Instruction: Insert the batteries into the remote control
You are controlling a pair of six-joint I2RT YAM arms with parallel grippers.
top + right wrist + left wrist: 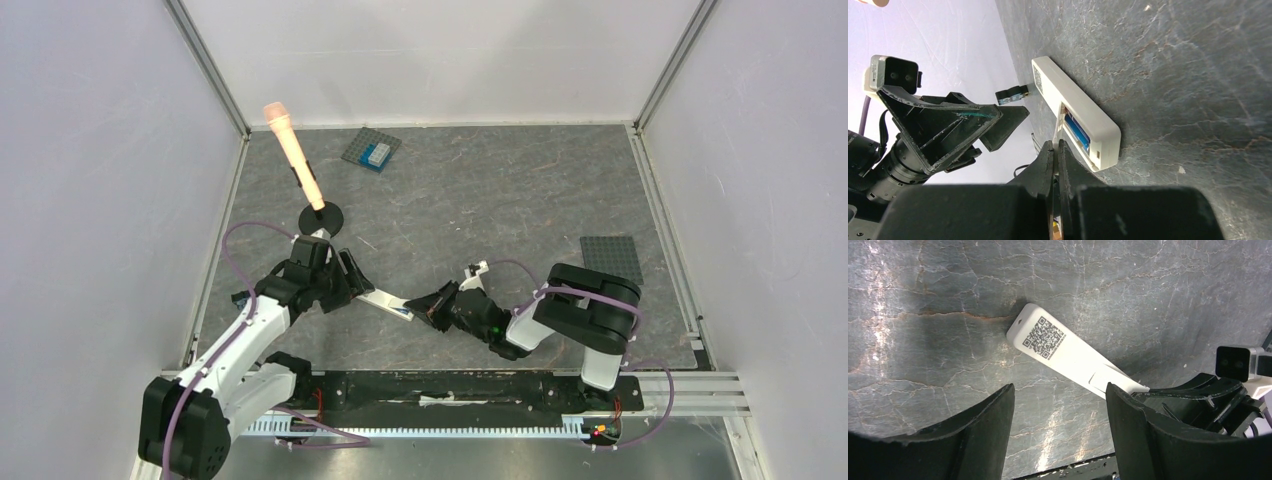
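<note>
The white remote control lies face down on the dark table between my grippers, QR label up. Its battery bay is open at the near end, and blue batteries lie inside it. My right gripper is at that end, shut on a thin white strip that stands on edge beside the bay. It also shows in the top view. My left gripper is open and empty, low over the table beside the remote's far end, with its right finger next to the remote's edge. It also shows in the top view.
An orange rod leans on a black round base at the back left. A grey studded plate with a light-blue block lies at the back. Another grey plate lies at the right. White walls enclose the table.
</note>
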